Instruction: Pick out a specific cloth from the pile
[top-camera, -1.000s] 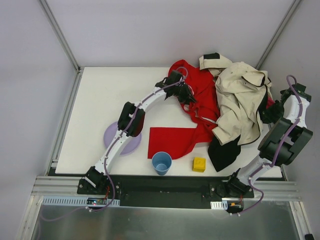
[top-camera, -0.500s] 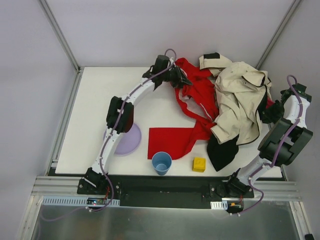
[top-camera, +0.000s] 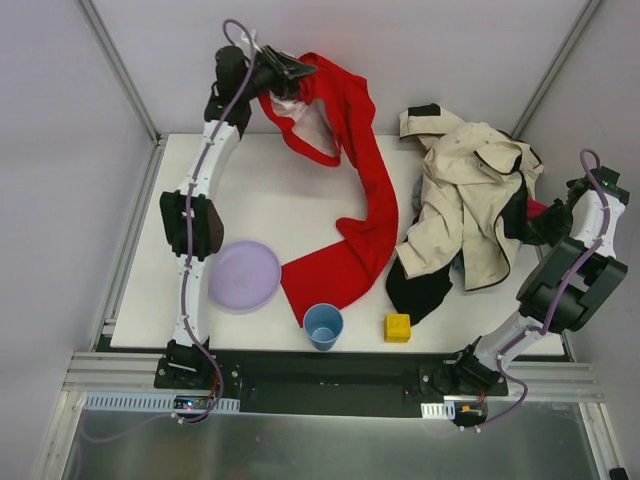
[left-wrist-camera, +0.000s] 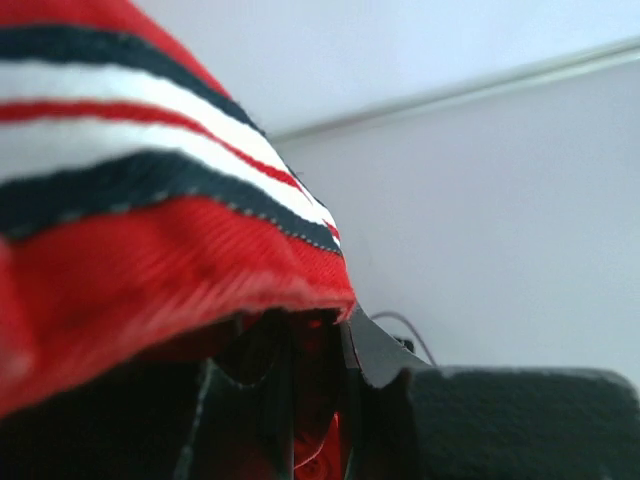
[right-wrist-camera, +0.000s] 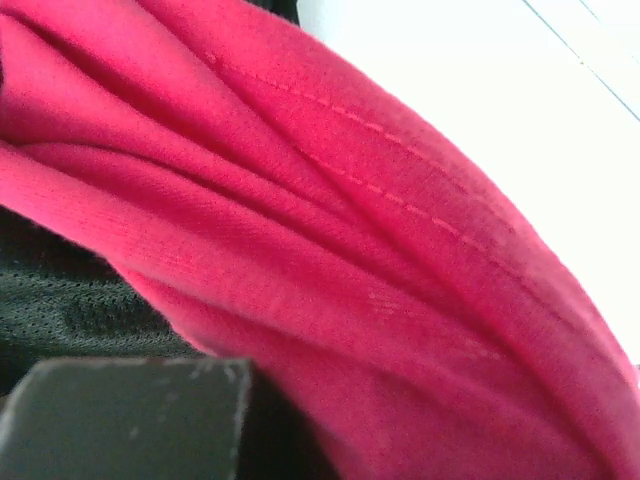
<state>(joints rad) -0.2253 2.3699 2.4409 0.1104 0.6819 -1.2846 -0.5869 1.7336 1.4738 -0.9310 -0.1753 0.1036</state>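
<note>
The left hand (top-camera: 292, 68) is clamped on the cloth (top-camera: 365, 215), with red fabric pinched between its fingers (left-wrist-camera: 250, 400). From the hand the cloth hangs down to its right, and the lower end lies on the worktop (top-camera: 230, 190) beside the blue cup (top-camera: 323, 325). Bare worktop lies below the hand. The fabric is ribbed, with a black-and-white striped band. The right hand (top-camera: 537, 222) is buried at the right edge of the pile (top-camera: 470, 195), and I cannot tell its grip.
</note>
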